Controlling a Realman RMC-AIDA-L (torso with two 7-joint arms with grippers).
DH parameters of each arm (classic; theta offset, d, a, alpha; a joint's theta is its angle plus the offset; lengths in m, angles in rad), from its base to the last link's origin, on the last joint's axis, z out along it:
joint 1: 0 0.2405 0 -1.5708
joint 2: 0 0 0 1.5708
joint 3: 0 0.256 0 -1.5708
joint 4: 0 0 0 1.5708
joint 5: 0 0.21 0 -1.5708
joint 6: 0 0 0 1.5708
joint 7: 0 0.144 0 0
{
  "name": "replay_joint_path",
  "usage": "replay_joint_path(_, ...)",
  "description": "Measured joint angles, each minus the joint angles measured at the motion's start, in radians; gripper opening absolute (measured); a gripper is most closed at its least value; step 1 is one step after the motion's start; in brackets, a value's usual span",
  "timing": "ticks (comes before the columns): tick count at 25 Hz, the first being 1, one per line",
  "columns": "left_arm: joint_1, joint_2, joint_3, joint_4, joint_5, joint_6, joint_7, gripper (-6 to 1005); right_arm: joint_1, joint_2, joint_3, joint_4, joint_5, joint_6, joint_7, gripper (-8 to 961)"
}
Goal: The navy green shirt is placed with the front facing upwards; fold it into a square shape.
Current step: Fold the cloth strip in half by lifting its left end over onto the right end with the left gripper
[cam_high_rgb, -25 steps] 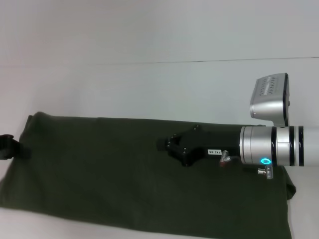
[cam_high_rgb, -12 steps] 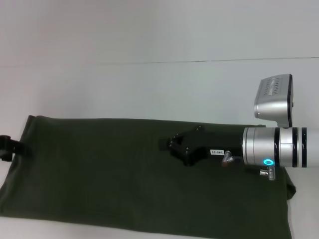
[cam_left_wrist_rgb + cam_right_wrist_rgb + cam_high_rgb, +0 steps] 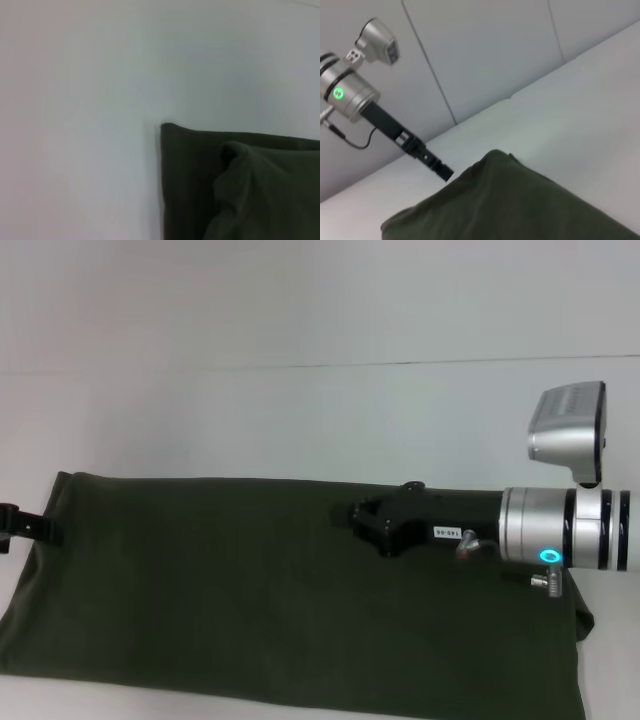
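1 navy green shirt, 2 grippers: left gripper, right gripper.

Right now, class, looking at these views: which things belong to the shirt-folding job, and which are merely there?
Belongs to the job:
- the navy green shirt, lying as a long folded band
- the right gripper, over the shirt's middle
- the left gripper, at the shirt's left end

Merely there:
- the white table
- the pale wall behind it

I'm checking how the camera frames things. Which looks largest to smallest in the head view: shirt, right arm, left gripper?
1. Shirt
2. Right arm, though it is nearer the camera
3. Left gripper, only partly in view
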Motion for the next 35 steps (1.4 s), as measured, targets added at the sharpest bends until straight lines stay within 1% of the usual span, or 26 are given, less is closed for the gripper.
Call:
replay_joint_path(2, 0.000, 0.000, 0.011, -0.002, 0.001, -0.001, -0.001, 843, -0.007, -0.002, 0.000, -0.007, 0.009, -0.001, 0.020, 0)
replay_joint_path(5, 0.001, 0.001, 0.029, -0.019, 0.004, -0.018, 0.000, 843, -0.018, -0.003, 0.000, -0.025, 0.012, -0.002, 0.052, 0)
replay_joint_path(10, -0.009, 0.012, 0.031, -0.067, 0.007, -0.014, 0.004, 842, -0.024, -0.003, 0.000, -0.047, 0.013, -0.021, 0.073, -1)
replay_joint_path(20, -0.011, 0.009, 0.033, -0.077, 0.023, -0.025, 0.005, 841, -0.025, -0.003, -0.002, -0.050, 0.013, -0.025, 0.075, -1)
replay_joint_path(28, -0.010, 0.005, 0.056, -0.082, 0.025, -0.037, 0.001, 840, -0.025, -0.003, -0.007, -0.050, 0.013, -0.025, 0.077, -1)
replay_joint_path(35, -0.017, 0.005, 0.056, -0.107, 0.025, -0.042, 0.004, 839, -0.029, -0.003, -0.009, -0.050, 0.010, -0.025, 0.079, 0)
